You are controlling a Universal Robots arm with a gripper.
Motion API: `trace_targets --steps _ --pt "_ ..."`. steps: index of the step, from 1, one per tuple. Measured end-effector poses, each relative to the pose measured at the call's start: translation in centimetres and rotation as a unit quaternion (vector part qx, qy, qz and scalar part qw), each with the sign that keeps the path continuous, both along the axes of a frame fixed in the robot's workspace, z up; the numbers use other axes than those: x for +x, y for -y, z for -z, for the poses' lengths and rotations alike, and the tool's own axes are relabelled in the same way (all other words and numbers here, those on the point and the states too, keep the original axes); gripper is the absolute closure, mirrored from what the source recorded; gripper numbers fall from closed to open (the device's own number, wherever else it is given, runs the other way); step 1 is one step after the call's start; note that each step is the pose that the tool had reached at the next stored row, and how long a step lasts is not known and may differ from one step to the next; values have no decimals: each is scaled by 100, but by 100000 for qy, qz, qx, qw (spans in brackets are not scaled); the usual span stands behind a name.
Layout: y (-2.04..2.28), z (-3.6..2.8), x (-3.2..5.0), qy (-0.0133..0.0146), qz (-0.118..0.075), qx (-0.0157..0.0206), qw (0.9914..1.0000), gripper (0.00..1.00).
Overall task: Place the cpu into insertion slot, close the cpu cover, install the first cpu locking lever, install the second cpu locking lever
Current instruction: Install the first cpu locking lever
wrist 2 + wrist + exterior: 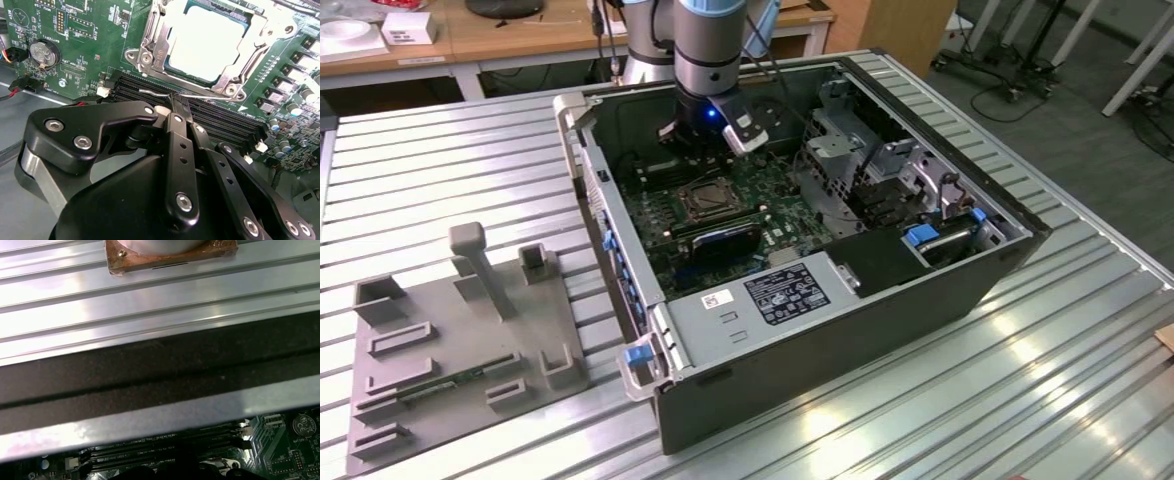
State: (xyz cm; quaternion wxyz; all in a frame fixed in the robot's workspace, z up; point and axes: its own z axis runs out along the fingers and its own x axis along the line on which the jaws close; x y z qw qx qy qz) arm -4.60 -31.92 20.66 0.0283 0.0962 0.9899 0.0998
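Hanging low inside the open case: black two-finger gripper (178, 107), fingers drawn flat together, no gap visible at the tips. Right at those tips, a thin silvery wire locking lever (152, 92). Touching, by the look of it; pinched or merely pressed against, impossible to call from the second wrist view. Long axis of that lever running crosswise to the fingers, along the socket edge nearest the tool and parallel to the long black memory slots (230, 122) beside it.

Straight ahead of the fingertips, just beyond the lever: square silvery metal cpu cover (148, 50), frame plate lying flat over the socket. Framed in its cut-out, the pale silvery square cpu (207, 42), seated level. Judging by that: chip in, cover shut, lever work in hand.

From the exterior view, small dark insertion slot (703, 200) with its metal rim sitting mid-board, just in front of the arm's wrist. Further out, green motherboard (90, 30) with a round silver coin battery (44, 52) off to one side. Beyond that, dark grey computer case (854, 330), side open, lying on a ribbed metal table (1067, 380). Well apart, on the exterior view's left, a grey moulded parts tray (454, 350).
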Motion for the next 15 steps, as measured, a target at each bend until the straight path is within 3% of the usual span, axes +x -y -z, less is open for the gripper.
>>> trace_targets --steps 15 --pt "-7 13 0 3 6 237 100000 89"
